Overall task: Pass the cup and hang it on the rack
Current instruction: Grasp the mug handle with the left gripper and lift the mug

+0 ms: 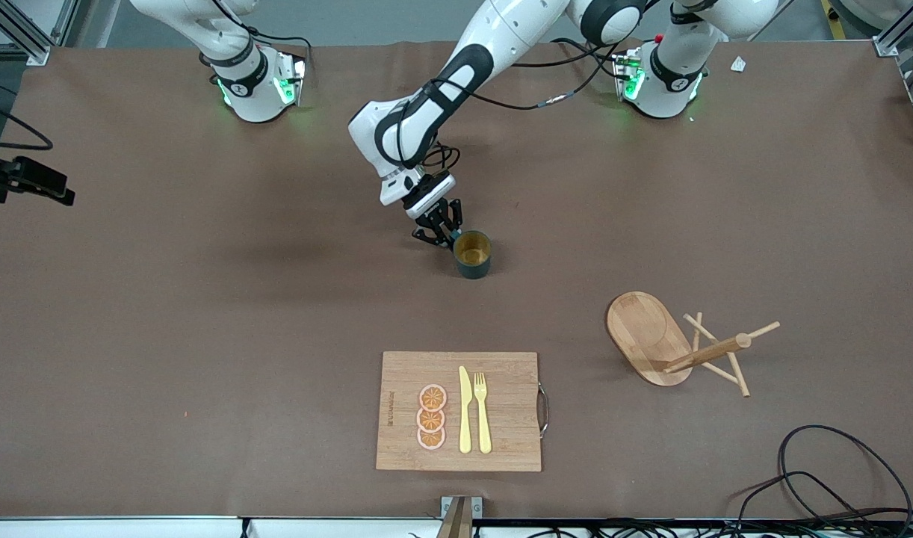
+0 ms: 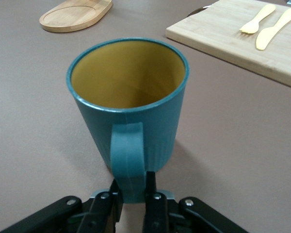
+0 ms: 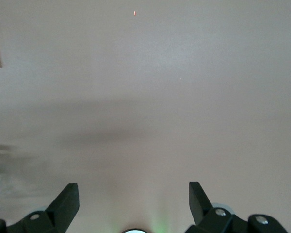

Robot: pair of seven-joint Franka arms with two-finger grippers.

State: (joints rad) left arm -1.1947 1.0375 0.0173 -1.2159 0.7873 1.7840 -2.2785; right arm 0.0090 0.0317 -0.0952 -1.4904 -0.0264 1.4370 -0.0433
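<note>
The dark teal cup stands upright on the table near its middle, its yellowish-brown inside showing. My left gripper is down at the table beside it and is shut on the cup's handle. In the left wrist view the fingers clamp the handle on both sides, below the cup. The wooden rack is nearer the front camera, toward the left arm's end, its post and pegs rising from the oval base. My right gripper is open and empty over bare table, at the edge of the front view.
A bamboo cutting board lies near the front edge with orange slices, a yellow knife and a fork on it. Black cables lie at the front corner at the left arm's end.
</note>
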